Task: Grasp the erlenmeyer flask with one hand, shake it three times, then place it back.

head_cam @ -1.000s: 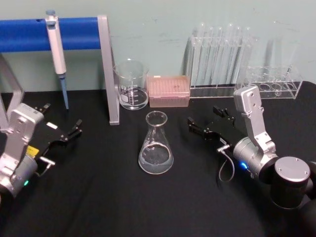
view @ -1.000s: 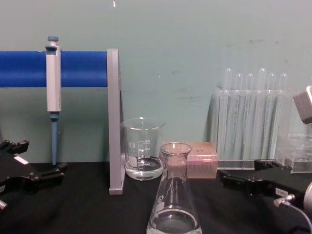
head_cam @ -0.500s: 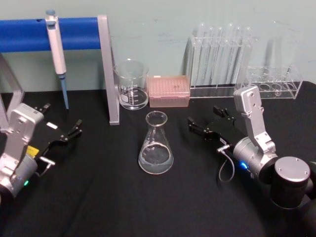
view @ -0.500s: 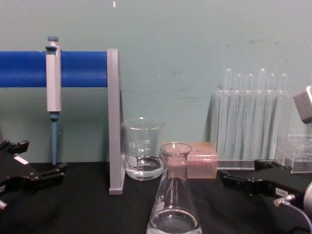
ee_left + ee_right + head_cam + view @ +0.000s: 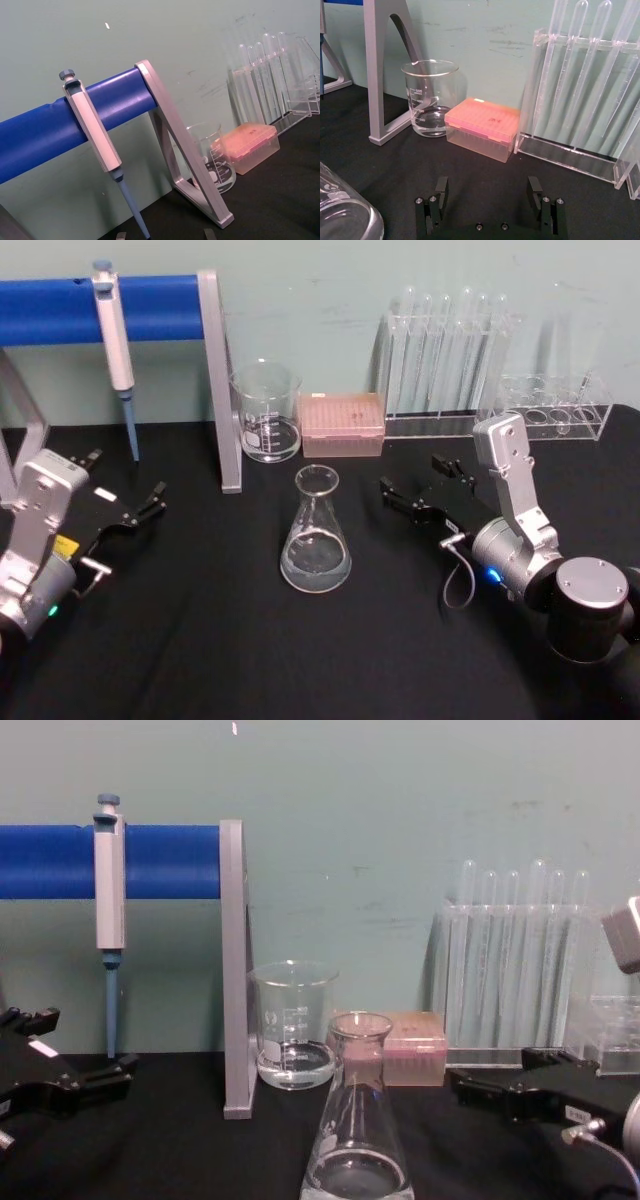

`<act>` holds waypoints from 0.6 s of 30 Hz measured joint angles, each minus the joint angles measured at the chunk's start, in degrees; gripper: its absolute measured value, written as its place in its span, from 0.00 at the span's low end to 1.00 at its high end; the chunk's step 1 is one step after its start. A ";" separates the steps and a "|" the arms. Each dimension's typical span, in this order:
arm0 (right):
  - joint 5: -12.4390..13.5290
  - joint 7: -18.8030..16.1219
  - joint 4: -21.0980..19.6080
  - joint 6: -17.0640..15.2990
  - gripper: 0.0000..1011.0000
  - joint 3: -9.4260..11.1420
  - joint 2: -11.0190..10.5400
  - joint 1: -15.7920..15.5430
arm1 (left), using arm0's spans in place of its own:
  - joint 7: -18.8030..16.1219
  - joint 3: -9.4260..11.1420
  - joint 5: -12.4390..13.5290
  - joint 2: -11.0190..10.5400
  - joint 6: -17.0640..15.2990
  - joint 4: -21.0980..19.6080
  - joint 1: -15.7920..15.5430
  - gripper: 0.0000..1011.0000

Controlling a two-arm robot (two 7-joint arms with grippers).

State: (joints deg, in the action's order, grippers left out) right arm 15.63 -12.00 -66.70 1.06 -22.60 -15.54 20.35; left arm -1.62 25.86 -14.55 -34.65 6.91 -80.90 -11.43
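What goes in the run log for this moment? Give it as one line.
erlenmeyer flask: upright on table, ungrasped | right gripper: open, beside flask, apart | left gripper: open, parked at left

You have a matt black cloth over the tabletop (image 5: 200, 640). The erlenmeyer flask (image 5: 316, 532) and the beaker (image 5: 266, 412) are clear, glossy glass. The test tubes (image 5: 445, 350) stand in a clear, shiny plastic rack (image 5: 440, 423). The pipette tip box (image 5: 342, 424) looks like translucent pink plastic. The stand (image 5: 218, 380) has matt grey metal legs and a smooth blue bar. The right gripper (image 5: 425, 490) has matt black jaws; its arm housing looks like brushed silver metal.
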 joint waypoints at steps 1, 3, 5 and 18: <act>0.00 0.00 0.00 0.00 0.99 0.00 0.00 0.00 | 0.00 0.00 0.00 0.00 0.00 0.00 0.00 0.99; 0.00 0.00 0.00 0.00 0.99 0.00 0.00 0.00 | 0.00 0.00 0.00 0.00 0.00 0.00 0.00 0.99; 0.00 0.00 0.00 0.00 0.99 0.00 0.00 0.00 | 0.00 0.00 0.00 0.00 0.00 0.00 0.00 0.99; 0.00 0.00 0.00 0.00 0.99 0.00 0.00 0.00 | 0.00 0.00 0.00 0.00 0.00 0.00 0.00 0.99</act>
State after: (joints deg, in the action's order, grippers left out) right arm 15.63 -12.00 -66.70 1.06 -22.60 -15.54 20.35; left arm -1.62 25.86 -14.54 -34.65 6.91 -80.90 -11.43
